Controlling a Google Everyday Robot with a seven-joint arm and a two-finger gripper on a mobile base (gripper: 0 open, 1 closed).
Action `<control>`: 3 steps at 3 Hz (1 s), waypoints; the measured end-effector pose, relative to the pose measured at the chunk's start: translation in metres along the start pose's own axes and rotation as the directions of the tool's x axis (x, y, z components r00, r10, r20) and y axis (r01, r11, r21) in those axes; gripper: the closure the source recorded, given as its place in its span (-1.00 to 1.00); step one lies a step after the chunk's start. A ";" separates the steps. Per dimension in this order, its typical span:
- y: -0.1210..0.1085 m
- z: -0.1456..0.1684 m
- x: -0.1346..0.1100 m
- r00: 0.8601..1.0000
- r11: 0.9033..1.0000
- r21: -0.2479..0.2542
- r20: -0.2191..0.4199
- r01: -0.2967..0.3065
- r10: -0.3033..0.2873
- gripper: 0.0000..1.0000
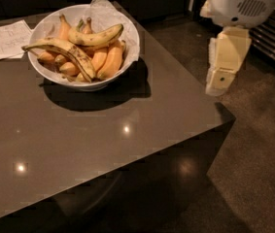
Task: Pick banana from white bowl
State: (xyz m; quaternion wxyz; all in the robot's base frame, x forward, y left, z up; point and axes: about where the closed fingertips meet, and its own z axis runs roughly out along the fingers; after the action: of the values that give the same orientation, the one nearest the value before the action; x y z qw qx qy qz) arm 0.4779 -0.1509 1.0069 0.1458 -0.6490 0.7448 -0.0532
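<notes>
Banana (97, 36) lying across the top of the fruit heap in the white bowl (134, 39), at the far left of the dark table (103, 149); gripper (220, 80) hanging beyond the table's right edge, well apart from the bowl; it is spread wide open; paper sheet (3, 40) beside the bowl.

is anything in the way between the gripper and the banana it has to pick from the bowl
Nothing visible. The gripper hangs off the table's right edge; only tabletop and the rim of the white bowl lie between. The banana rests on top of the pile, uncovered.
</notes>
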 end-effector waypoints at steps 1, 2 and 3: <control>-0.004 -0.001 -0.006 1.000 1.000 0.020 0.011 0.009 -0.009 -1.00; -0.014 -0.004 -0.022 0.999 0.999 0.044 0.045 0.011 -0.013 -1.00; -0.037 -0.013 -0.050 0.998 0.997 0.065 0.046 0.037 -0.040 -1.00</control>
State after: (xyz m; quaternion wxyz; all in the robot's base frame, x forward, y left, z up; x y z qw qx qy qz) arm 0.5149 -0.1093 1.0365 0.1833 -0.6591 0.7265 -0.0646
